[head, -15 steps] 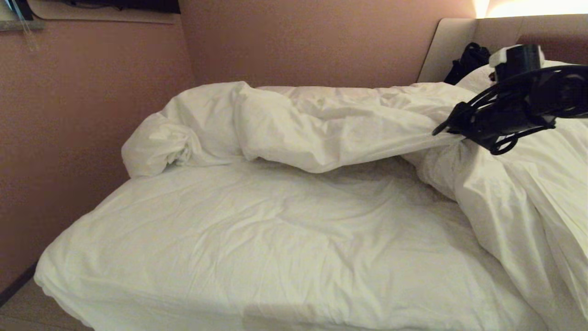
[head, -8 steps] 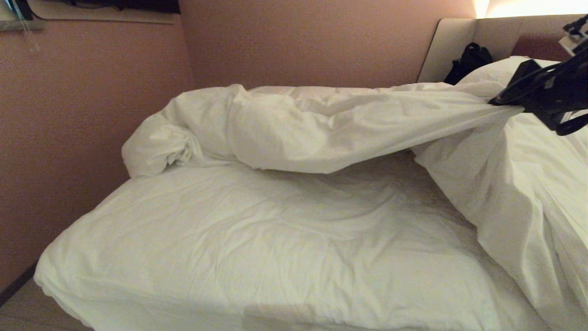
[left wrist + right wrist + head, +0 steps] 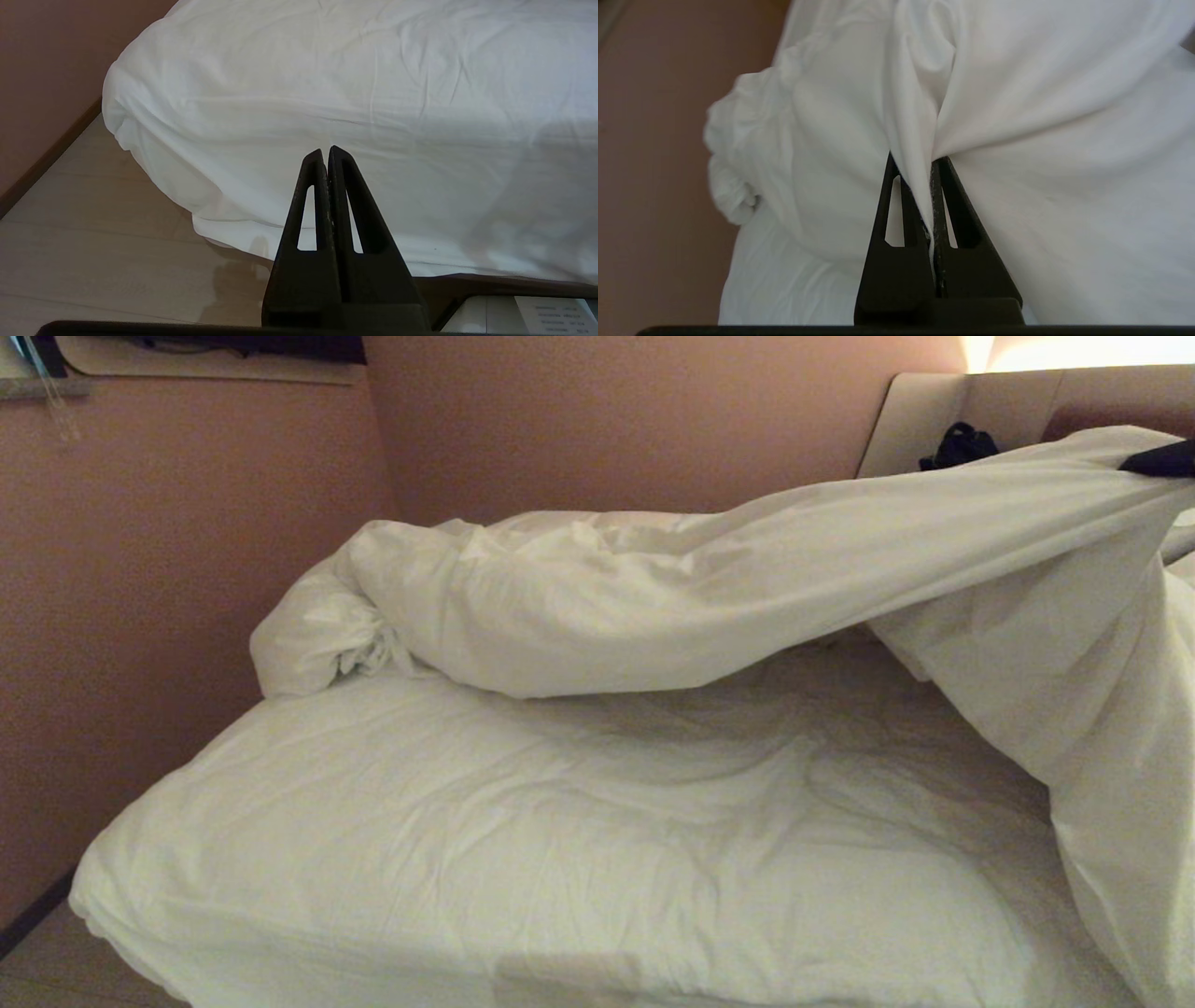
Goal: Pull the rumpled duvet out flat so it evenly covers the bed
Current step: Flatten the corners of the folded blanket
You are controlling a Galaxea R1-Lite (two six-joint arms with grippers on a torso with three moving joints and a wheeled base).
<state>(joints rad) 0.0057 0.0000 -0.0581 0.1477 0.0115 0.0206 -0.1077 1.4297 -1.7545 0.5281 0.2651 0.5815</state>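
Right end effector (image 3: 930, 177) clamped on duvet (image 3: 653, 597) fold, left end effector (image 3: 326, 158) shut, empty; soft, bulky, drapes — grip edge/corner.

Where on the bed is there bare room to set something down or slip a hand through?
The near sheet lies bare, from the left wall across to the duvet's hanging fold on the right. A low gap opens under the span lifted by the right gripper. The far side, at the bunched knot, is crowded. The left gripper idles by the bed's near edge.
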